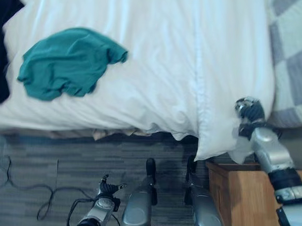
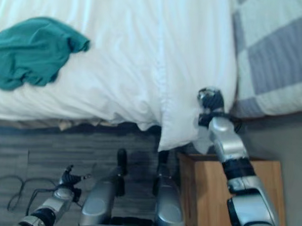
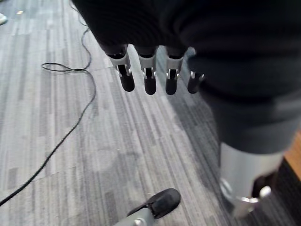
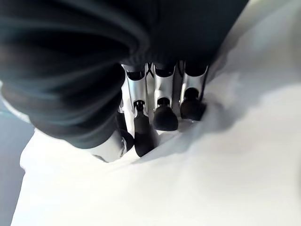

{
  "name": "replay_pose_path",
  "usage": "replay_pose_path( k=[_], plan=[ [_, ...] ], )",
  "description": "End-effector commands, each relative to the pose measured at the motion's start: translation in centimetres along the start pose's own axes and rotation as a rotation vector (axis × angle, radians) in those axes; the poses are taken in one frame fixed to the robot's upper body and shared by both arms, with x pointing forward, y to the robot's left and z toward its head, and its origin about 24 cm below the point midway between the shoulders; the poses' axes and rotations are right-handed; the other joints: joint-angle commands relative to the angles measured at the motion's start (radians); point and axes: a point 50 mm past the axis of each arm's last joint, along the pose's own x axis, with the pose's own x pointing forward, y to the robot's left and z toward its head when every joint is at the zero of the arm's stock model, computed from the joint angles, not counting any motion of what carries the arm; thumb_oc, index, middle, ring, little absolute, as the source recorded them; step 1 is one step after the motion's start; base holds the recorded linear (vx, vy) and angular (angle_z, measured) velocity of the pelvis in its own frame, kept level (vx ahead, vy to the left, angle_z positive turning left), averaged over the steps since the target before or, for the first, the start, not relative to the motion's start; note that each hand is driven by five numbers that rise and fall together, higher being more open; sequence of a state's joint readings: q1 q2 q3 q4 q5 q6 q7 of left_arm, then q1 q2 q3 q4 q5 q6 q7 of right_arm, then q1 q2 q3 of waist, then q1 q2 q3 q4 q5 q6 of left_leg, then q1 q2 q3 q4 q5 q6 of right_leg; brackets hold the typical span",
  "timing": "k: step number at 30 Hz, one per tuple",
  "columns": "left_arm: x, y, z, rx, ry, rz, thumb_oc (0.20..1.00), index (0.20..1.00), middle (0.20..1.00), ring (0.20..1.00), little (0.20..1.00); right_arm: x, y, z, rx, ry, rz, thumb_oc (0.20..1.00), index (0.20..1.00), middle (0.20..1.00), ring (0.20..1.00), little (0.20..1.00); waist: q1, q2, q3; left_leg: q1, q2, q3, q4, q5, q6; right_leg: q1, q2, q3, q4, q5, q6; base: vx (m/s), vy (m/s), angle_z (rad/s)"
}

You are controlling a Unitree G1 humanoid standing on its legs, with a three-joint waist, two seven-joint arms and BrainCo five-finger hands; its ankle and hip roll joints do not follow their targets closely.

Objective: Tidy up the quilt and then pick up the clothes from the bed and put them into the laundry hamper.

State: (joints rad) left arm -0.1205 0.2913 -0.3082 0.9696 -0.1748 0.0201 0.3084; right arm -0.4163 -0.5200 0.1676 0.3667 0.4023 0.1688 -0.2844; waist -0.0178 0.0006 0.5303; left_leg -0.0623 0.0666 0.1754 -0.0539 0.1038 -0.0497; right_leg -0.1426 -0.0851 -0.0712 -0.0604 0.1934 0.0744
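A white quilt [image 1: 158, 68] covers the bed, one corner drooping over the near edge above a wooden nightstand [image 1: 237, 198]. The right hand [image 1: 248, 111] presses into that corner, its fingers [image 4: 165, 115] curled down into the fabric. A teal garment [image 1: 67, 63] lies crumpled on the quilt, a dark garment [image 1: 1, 54] beside it. The left hand [image 1: 108, 188] hangs low over the grey floor [image 3: 94, 155], fingers relaxed and empty.

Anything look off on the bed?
Yes. A teal shirt lies crumpled on the white quilt, with dark clothing at the bed's left edge. The quilt's corner droops over the side, by the right hand.
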Motion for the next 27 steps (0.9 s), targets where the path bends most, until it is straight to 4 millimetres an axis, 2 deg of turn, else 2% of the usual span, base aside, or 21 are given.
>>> replay_pose_path(
  k=[1, 2, 4, 6, 7, 8, 9, 10, 11, 12, 13, 14, 17, 18, 20, 21, 22, 23, 24, 26, 27],
  plan=[
    [-0.6, 0.1, -3.1, 0.051, 0.092, 0.042, 1.000, 1.000, 1.000, 1.000, 1.000, -2.7, 0.2, -7.7, -0.094, 0.235, 0.001, 0.200, 0.200, 0.200, 0.200, 0.200, -0.023, -0.034, -0.054, -0.075, 0.043, -0.014, 0.143, -0.136, -0.010, 0.018, -0.104, 0.019, 0.061, -0.130, 0.099, -0.02, -0.020, -0.27],
    [-0.6, 0.1, -3.1, 0.051, 0.092, 0.042, 1.000, 1.000, 1.000, 1.000, 1.000, -2.7, 0.2, -7.7, -0.094, 0.235, 0.001, 0.200, 0.200, 0.200, 0.200, 0.200, -0.023, -0.034, -0.054, -0.075, 0.043, -0.013, 0.143, -0.136, -0.010, 0.018, -0.104, 0.019, 0.061, -0.130, 0.100, -0.02, -0.036, -0.25],
    [-0.7, -0.4, -3.3, 0.077, 0.105, 0.037, 1.000, 1.000, 1.000, 1.000, 1.000, -4.1, 1.1, -11.6, -0.126, 0.387, 0.018, 0.200, 0.200, 0.200, 0.200, 0.200, -0.027, -0.020, -0.078, -0.054, 0.041, -0.009, 0.149, -0.146, -0.009, 0.038, -0.118, 0.019, 0.061, -0.136, 0.103, -0.01, -0.020, -0.20],
    [-0.7, -0.6, -3.3, 0.085, 0.113, 0.032, 1.000, 1.000, 1.000, 1.000, 1.000, -5.0, 1.5, -13.8, -0.105, 0.504, 0.039, 0.200, 0.200, 0.200, 0.200, 0.200, -0.025, -0.013, -0.090, -0.043, 0.037, -0.011, 0.145, -0.148, -0.009, 0.048, -0.123, 0.018, 0.062, -0.140, 0.102, 0.01, 0.009, -0.14],
    [-0.7, -0.8, -3.5, 0.097, 0.126, 0.021, 1.000, 1.000, 1.000, 1.000, 1.000, -6.2, 1.8, -16.1, -0.106, 0.630, 0.038, 0.200, 0.200, 0.200, 0.200, 0.200, -0.022, -0.006, -0.103, -0.022, 0.035, -0.016, 0.137, -0.152, -0.008, 0.067, -0.126, 0.014, 0.059, -0.145, 0.101, 0.02, 0.011, -0.05],
    [-0.7, -0.8, -3.5, 0.098, 0.127, 0.020, 1.000, 1.000, 1.000, 1.000, 1.000, -6.4, 1.8, -16.5, -0.112, 0.654, 0.038, 0.200, 0.200, 0.200, 0.200, 0.200, -0.020, -0.005, -0.109, -0.022, 0.034, -0.016, 0.134, -0.150, -0.008, 0.065, -0.126, 0.014, 0.058, -0.144, 0.100, 0.09, 0.006, -0.03],
    [-0.8, -1.3, -3.9, 0.110, 0.146, 0.006, 1.000, 1.000, 1.000, 1.000, 1.000, -8.5, 1.3, -19.6, -0.124, 0.807, 0.039, 0.200, 0.200, 0.200, 0.200, 0.200, -0.012, 0.002, -0.135, 0.006, 0.035, -0.023, 0.115, -0.149, -0.007, 0.090, -0.126, 0.004, 0.050, -0.146, 0.099, 0.11, -0.014, 0.01],
    [-0.9, -1.5, -4.2, 0.106, 0.158, 0.001, 1.000, 1.000, 1.000, 1.000, 1.000, -10.1, 1.0, -21.2, -0.119, 0.915, 0.020, 0.514, 0.514, 0.514, 0.514, 0.514, -0.006, 0.004, -0.161, 0.019, 0.036, -0.026, 0.098, -0.144, -0.007, 0.100, -0.123, -0.002, 0.047, -0.146, 0.097, 0.16, -0.029, 0.03],
    [-1.0, -1.8, -4.4, 0.102, 0.169, -0.002, 1.000, 1.000, 1.000, 1.000, 1.000, -11.6, 0.9, -22.4, -0.096, 1.003, -0.003, 1.000, 1.000, 1.000, 1.000, 1.000, -0.003, 0.005, -0.182, 0.034, 0.038, -0.031, 0.086, -0.142, -0.007, 0.112, -0.120, -0.010, 0.048, -0.149, 0.097, 0.20, -0.080, 0.11],
    [-1.3, -2.5, -4.8, 0.090, 0.194, -0.007, 1.000, 1.000, 1.000, 1.000, 1.000, -14.3, 0.5, -24.2, -0.073, 1.148, -0.066, 1.000, 1.000, 1.000, 1.000, 1.000, 0.001, 0.004, -0.222, 0.059, 0.043, -0.038, 0.069, -0.138, -0.006, 0.136, -0.114, -0.025, 0.052, -0.157, 0.094, 0.17, -0.075, 0.14],
    [-1.3, -2.6, -4.9, 0.090, 0.196, -0.007, 1.000, 1.000, 1.000, 1.000, 1.000, -14.5, 0.4, -24.3, -0.076, 1.157, -0.067, 1.000, 1.000, 1.000, 1.000, 1.000, 0.001, 0.004, -0.226, 0.061, 0.043, -0.039, 0.068, -0.138, -0.005, 0.138, -0.112, -0.027, 0.055, -0.159, 0.093, 0.19, -0.119, 0.25],
    [-1.5, -2.8, -5.1, 0.074, 0.218, -0.004, 1.000, 1.000, 1.000, 1.000, 1.000, -16.4, 0.1, -25.3, -0.110, 1.237, -0.059, 1.000, 1.000, 1.000, 1.000, 1.000, 0.002, 0.001, -0.249, 0.069, 0.050, -0.044, 0.073, -0.139, -0.004, 0.150, -0.105, -0.040, 0.078, -0.179, 0.086, 0.11, -0.088, 0.27],
    [-1.7, -3.0, -5.4, 0.054, 0.243, 0.008, 1.000, 1.000, 1.000, 1.000, 1.000, -18.3, -0.2, -26.2, -0.192, 1.313, -0.012, 1.000, 1.000, 1.000, 1.000, 1.000, 0.004, -0.003, -0.260, 0.058, 0.060, -0.067, 0.114, -0.148, 0.002, 0.158, -0.092, -0.048, 0.133, -0.216, 0.068, 0.11, -0.139, 0.33],
    [-1.8, -2.9, -5.7, 0.018, 0.261, 0.036, 1.000, 1.000, 1.000, 1.000, 1.000, -19.6, -0.2, -26.7, -0.227, 1.371, 0.000, 1.000, 1.000, 1.000, 1.000, 1.000, 0.008, -0.007, -0.260, 0.043, 0.066, -0.092, 0.161, -0.163, 0.008, 0.161, -0.086, -0.052, 0.178, -0.246, 0.052, 0.12, -0.195, 0.50],
    [-2.0, -3.0, -6.2, -0.012, 0.276, 0.033, 1.000, 1.000, 1.000, 1.000, 1.000, -20.9, -0.2, -27.1, -0.233, 1.430, 0.012, 1.000, 1.000, 1.000, 1.000, 1.000, 0.004, -0.014, -0.265, 0.036, 0.062, -0.101, 0.230, -0.204, 0.027, 0.161, -0.075, -0.051, 0.228, -0.282, 0.028, 0.15, -0.167, 0.38],
    [-2.1, -3.1, -6.3, 0.025, 0.268, 0.041, 1.000, 1.000, 1.000, 1.000, 1.000, -21.2, -0.2, -27.2, -0.234, 1.441, 0.013, 1.000, 1.000, 1.000, 1.000, 1.000, 0.003, -0.016, -0.265, 0.021, 0.063, -0.095, 0.273, -0.219, 0.032, 0.165, -0.071, -0.057, 0.244, -0.294, 0.014, 0.16, -0.064, 0.36],
    [-2.3, -2.7, -7.0, 0.017, 0.291, 0.069, 1.000, 1.000, 1.000, 1.000, 1.000, -21.2, -0.5, -27.3, -0.240, 1.426, 0.005, 1.000, 1.000, 1.000, 1.000, 1.000, 0.001, -0.017, -0.261, -0.028, 0.070, -0.090, 0.378, -0.212, 0.028, 0.173, -0.068, -0.067, 0.263, -0.298, -0.003, 0.11, 0.046, 0.51],
    [-2.4, -2.5, -7.3, -0.022, 0.316, 0.082, 1.000, 1.000, 1.000, 1.000, 1.000, -21.0, -0.6, -27.2, -0.233, 1.409, -0.009, 1.000, 1.000, 1.000, 1.000, 1.000, -0.003, -0.013, -0.261, -0.033, 0.083, -0.082, 0.377, -0.194, 0.026, 0.171, -0.067, -0.068, 0.270, -0.298, -0.004, 0.10, 0.116, 0.59],
    [-2.4, -2.4, -7.4, -0.038, 0.327, 0.088, 1.000, 1.000, 1.000, 1.000, 1.000, -20.9, -0.6, -27.2, -0.224, 1.401, -0.018, 1.000, 1.000, 1.000, 1.000, 1.000, -0.005, -0.011, -0.261, -0.032, 0.090, -0.079, 0.370, -0.182, 0.024, 0.170, -0.066, -0.068, 0.273, -0.298, -0.004, 0.08, 0.204, 0.51],
    [-2.6, -2.3, -8.1, -0.172, 0.393, 0.124, 1.000, 1.000, 1.000, 1.000, 1.000, -19.9, -0.7, -26.9, -0.155, 1.358, -0.050, 1.000, 1.000, 1.000, 1.000, 1.000, -0.018, -0.001, -0.261, 0.001, 0.142, -0.079, 0.270, -0.119, 0.005, 0.161, -0.065, -0.047, 0.299, -0.309, 0.007, 0.12, 0.372, 0.37],
    [-2.7, -2.2, -8.2, -0.226, 0.410, 0.161, 1.000, 1.000, 1.000, 1.000, 1.000, -19.4, -0.6, -26.7, -0.129, 1.337, -0.054, 1.000, 1.000, 1.000, 1.000, 1.000, -0.017, 0.000, -0.262, 0.006, 0.164, -0.107, 0.218, -0.091, -0.005, 0.149, -0.064, -0.021, 0.319, -0.319, 0.014, 0.13, 0.452, 0.28]
  ],
)
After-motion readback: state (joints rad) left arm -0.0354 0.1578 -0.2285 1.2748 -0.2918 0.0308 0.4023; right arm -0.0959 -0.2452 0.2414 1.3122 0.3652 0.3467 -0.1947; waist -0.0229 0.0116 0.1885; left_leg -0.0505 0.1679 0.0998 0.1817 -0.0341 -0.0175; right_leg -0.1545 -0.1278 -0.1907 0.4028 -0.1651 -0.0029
